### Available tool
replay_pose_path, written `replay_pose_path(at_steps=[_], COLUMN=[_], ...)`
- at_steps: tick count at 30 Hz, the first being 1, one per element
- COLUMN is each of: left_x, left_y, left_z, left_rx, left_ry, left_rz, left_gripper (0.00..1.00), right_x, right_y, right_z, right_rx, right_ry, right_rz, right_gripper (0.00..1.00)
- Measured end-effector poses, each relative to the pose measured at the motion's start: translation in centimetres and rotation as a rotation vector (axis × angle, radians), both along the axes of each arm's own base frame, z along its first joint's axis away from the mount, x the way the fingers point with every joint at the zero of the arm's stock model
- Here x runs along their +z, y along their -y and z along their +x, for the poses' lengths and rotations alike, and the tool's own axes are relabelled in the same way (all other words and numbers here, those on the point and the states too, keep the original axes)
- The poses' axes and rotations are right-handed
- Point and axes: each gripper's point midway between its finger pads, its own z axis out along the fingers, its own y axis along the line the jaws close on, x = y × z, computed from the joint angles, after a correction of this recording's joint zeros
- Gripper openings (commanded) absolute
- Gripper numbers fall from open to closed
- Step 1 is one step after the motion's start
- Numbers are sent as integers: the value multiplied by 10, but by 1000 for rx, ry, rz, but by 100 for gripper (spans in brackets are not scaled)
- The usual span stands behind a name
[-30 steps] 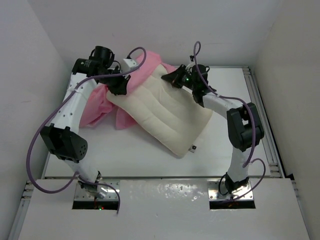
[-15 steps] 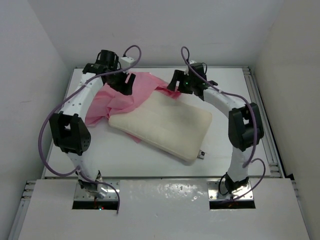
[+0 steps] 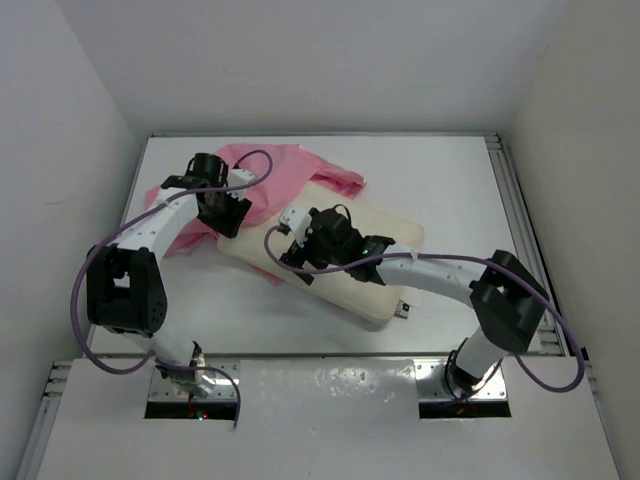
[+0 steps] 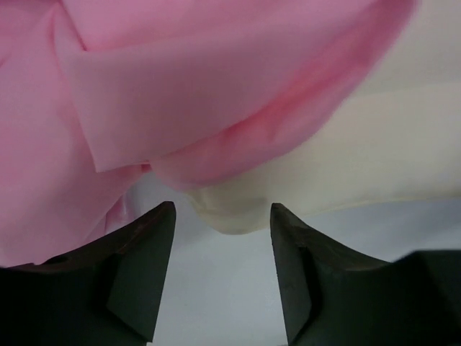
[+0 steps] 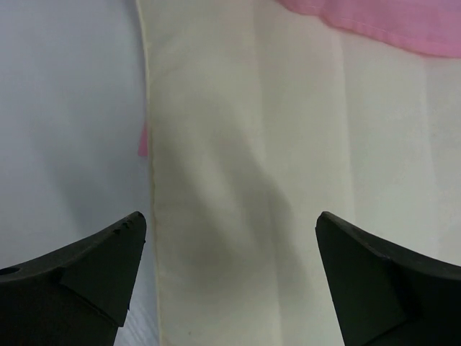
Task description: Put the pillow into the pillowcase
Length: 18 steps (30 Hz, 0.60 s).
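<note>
Left fingers point(image 4: 140, 274) stood parted by a moderate gap, with nothing between them and no hold on anything. Just past their tips lay a rounded corner of the pillow point(image 4: 346, 158). Folds of the pillowcase point(image 4: 180, 86) were draped over that corner and bunched to one side of it. Bare surface point(image 4: 216, 288) showed beneath the gap, short of the pillow's corner.

Right fingers point(image 5: 94, 267) were spread wide and empty, hanging over the pillow's top face close to one long edge. Could not tell whether they touched the pillow. A sliver of pink showed at the pillow's edge there, and more pink cloth crossed the pillow's far end.

From the top view:
- The pillow lay flat and skewed on the surface, most of its face uncovered.
- The pillowcase was crumpled against the pillow's far-left end, overlapping it only there. The pillow was not inside.
- A small tag point(image 3: 405, 308) stuck out at the pillow's near-right edge.
- Left arm point(image 3: 150, 225) reached to the pillow's left corner.
- Right arm point(image 3: 440, 270) stretched across the pillow from its right end.
</note>
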Motion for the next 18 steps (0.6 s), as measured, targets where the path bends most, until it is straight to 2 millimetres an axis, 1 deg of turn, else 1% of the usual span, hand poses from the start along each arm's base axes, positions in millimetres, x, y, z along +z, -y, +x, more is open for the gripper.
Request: replay_pose_path(at_steps=[2, 6, 7, 8, 9, 10, 12, 13, 14, 18], left_x=[-9, -15, -18, -20, -23, -25, -27, -28, -28, -29], left_y=[-8, -17, -18, -20, -20, -19, -15, -12, -9, -6], left_z=[6, 33, 37, 40, 42, 43, 43, 43, 43, 41], left_rx=[24, 66, 73, 78, 84, 82, 71, 60, 58, 42], left_ry=[13, 90, 104, 117, 123, 126, 125, 124, 123, 112], left_rz=[43, 94, 104, 115, 120, 123, 114, 104, 98, 92], left_gripper=[56, 55, 53, 46, 41, 32, 21, 8, 0, 0], right_x=[-13, -33, -37, -41, -44, -47, -53, -56, -57, -60], right_y=[-4, -6, -7, -8, -9, -10, -14, -18, -21, -33], right_z=[-5, -5, -5, -6, -7, -10, -16, -20, -23, -29], right_rx=[25, 52, 62, 72, 82, 94, 118, 135, 147, 178], right_ry=[28, 63, 67, 72, 73, 73, 68, 62, 60, 80], right_rz=[-61, -138, -151, -161, -170, -179, -190, -194, -195, -212], right_gripper=[99, 99, 99, 99, 99, 99, 99, 99, 99, 99])
